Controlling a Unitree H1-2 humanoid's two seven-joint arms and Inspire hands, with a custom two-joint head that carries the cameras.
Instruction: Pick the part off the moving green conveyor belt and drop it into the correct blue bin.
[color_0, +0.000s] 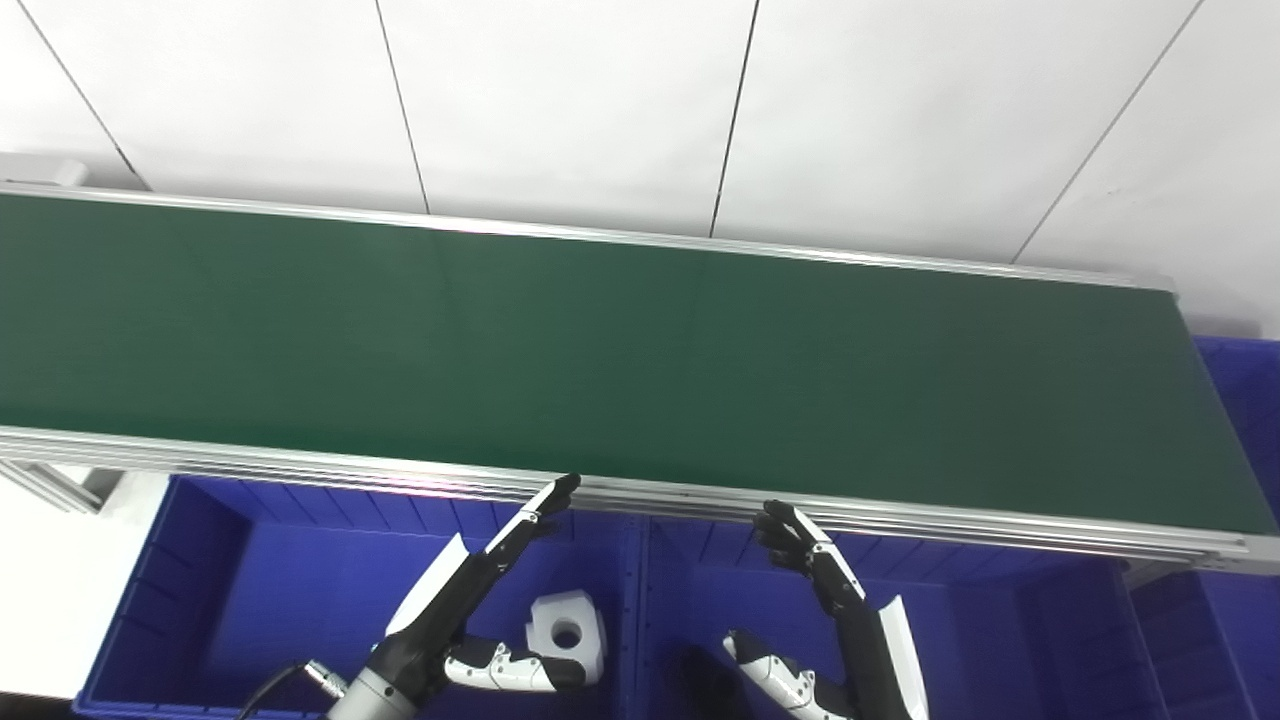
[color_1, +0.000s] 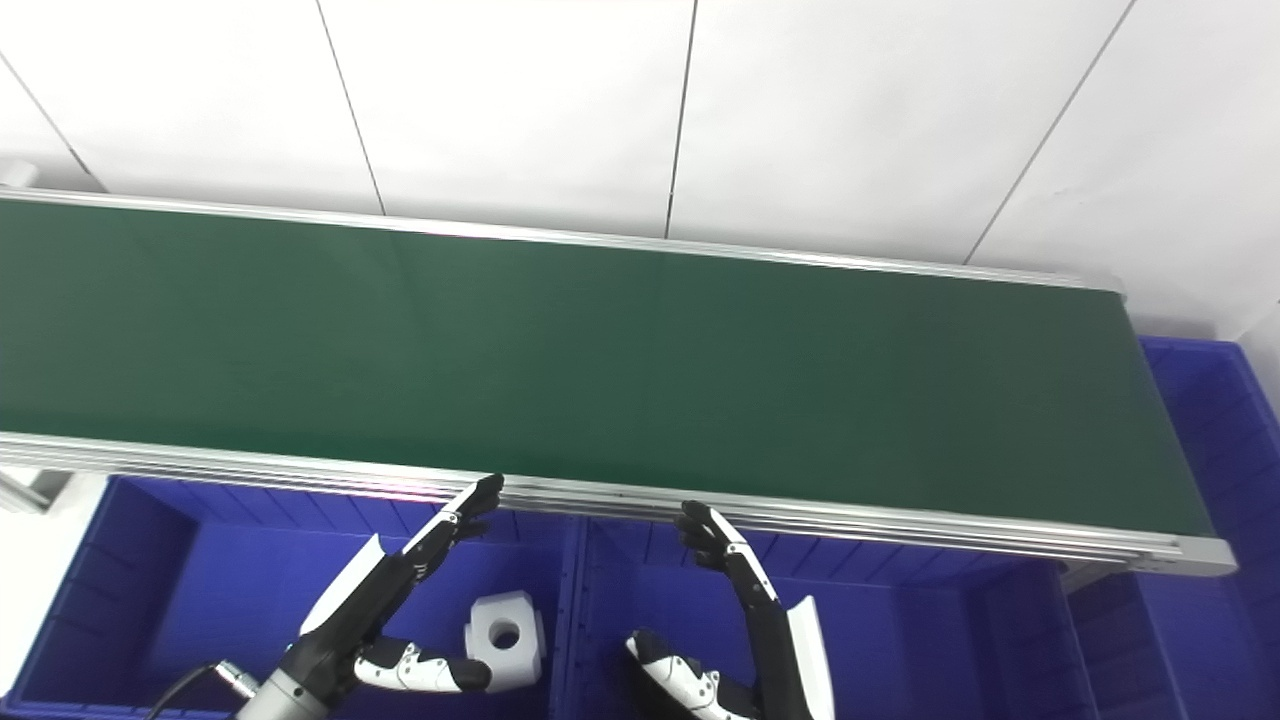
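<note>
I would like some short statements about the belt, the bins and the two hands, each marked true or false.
1. The green conveyor belt carries a white part. False: no part lies on the visible belt.
2. A white part with a round hole lies in the left blue bin. True.
3. The left hand holds the white part. False: the hand is open, its thumb beside the part.
4. The right hand is open and holds nothing. True.
5. Both hands are above the belt. False: they hang over the bins, fingertips near the belt's front rail.
</note>
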